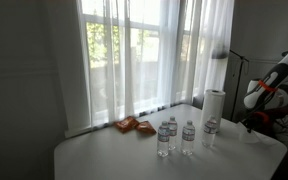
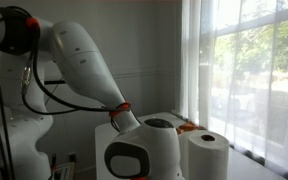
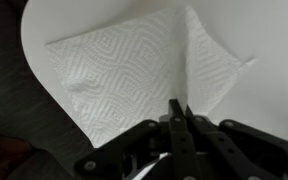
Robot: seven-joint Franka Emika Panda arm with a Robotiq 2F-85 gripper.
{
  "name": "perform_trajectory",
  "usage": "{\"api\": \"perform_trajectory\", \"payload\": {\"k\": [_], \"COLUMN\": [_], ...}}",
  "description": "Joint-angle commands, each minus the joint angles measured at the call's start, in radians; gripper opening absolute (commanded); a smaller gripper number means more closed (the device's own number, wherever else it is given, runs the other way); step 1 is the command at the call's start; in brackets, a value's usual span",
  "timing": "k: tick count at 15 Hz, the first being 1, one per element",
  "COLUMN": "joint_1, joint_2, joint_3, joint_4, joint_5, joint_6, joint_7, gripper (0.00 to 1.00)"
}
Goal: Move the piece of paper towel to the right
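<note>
Pincer (image 3: 179, 110) pinching piece of paper towel (image 3: 124, 72) (puckered), bottles (image 1: 188, 137) upright

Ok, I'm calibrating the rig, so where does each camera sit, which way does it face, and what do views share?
Exterior view: across the table, facing the window; arm at the right edge.
Exterior view: close beside the arm, window at its right.
Wrist view: looks down on the piece of paper towel; gripper shut on it.
Shared: both exterior views show the paper towel roll and arm.
</note>
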Motion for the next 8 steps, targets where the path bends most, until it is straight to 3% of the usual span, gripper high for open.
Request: {"api": "perform_trajectory", "payload": {"k": [1,8], "joint_1": [0.004,0.002], "joint_2": [-0.06,-0.081], "joint_3": [-0.001,0.006], "joint_4": [-0.017,-0.019], "joint_5": [-0.05,-0.106], "joint_6": [-0.015,-0.024], "joint_7": [0.034,0.031], "gripper": [0.27,0.74]}}
